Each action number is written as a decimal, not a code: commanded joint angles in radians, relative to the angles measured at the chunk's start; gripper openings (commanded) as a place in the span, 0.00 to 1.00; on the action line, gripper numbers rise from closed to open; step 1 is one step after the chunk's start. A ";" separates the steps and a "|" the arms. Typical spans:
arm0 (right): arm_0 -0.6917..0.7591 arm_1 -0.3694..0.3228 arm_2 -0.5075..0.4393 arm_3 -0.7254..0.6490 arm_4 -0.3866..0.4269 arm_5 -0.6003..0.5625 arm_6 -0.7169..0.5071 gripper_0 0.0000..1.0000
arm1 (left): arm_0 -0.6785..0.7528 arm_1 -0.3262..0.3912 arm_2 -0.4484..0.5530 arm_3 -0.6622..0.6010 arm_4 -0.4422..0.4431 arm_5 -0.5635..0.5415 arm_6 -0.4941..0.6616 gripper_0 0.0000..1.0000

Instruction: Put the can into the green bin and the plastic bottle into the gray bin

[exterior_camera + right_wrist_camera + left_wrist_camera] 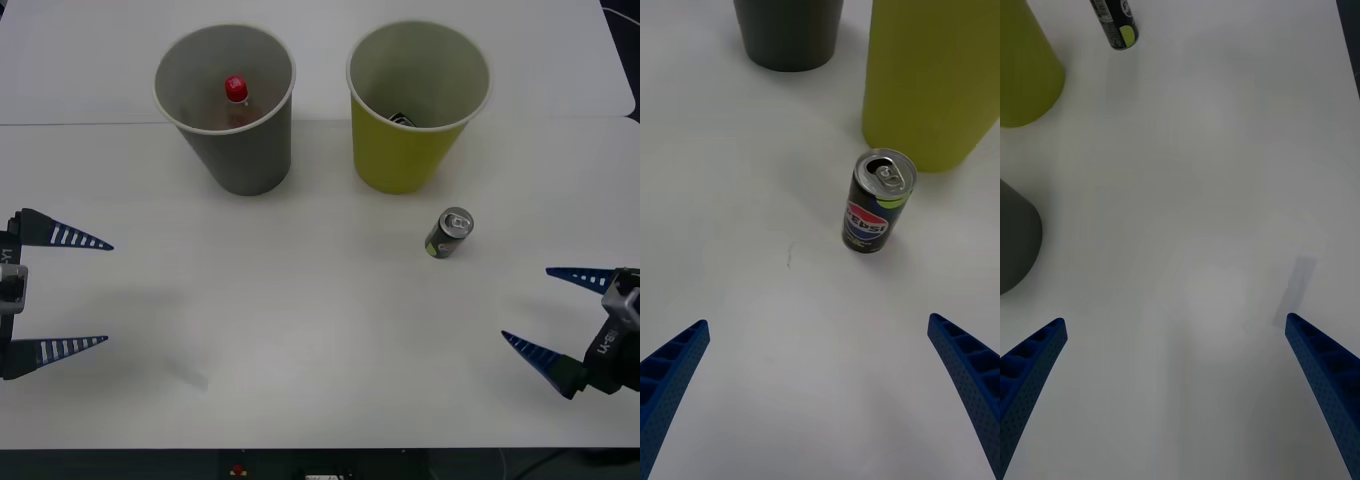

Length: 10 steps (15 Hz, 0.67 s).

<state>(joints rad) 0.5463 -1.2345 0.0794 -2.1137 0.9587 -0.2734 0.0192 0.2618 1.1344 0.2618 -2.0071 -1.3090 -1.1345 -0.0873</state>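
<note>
We start at the right gripper, which hovers low over the table at its right edge with its fingers spread wide and nothing between them. The can stands upright ahead of it and toward the bins — well apart from the fingertips, and right of the midline between them in the right wrist view. We judge the step in hand to be the reach for the can. To do it well, we keep the jaws fully apart, line up with the can as we advance, and bring the fingers to either side of the can's body below its silver top. We close only once the can sits between the ribbed pads, since a glancing touch could tip so slim a can.

The green bin stands just behind the can, near but not touching it; a dark object lies inside it. The lift must clear its rolled rim.

The plastic bottle already rests inside the gray bin, red cap up. The left gripper waits at the table's left edge — also wide apart, holding nothing.
</note>
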 commanded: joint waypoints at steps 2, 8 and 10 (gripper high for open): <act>-0.006 0.000 0.046 0.000 -0.115 0.042 0.008 1.00 | 0.000 0.000 0.000 0.000 0.000 0.000 0.000 1.00; -0.074 0.033 0.158 0.000 -0.192 0.158 0.019 1.00 | 0.000 0.000 0.000 0.000 0.000 0.000 0.000 1.00; -0.118 0.049 0.220 0.000 -0.198 0.227 0.013 1.00 | 0.000 0.000 0.000 0.000 0.000 0.000 0.000 1.00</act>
<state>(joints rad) 0.4430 -1.1891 0.2796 -2.1138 0.7637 -0.0682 0.0355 0.2618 1.1344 0.2618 -2.0071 -1.3090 -1.1345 -0.0873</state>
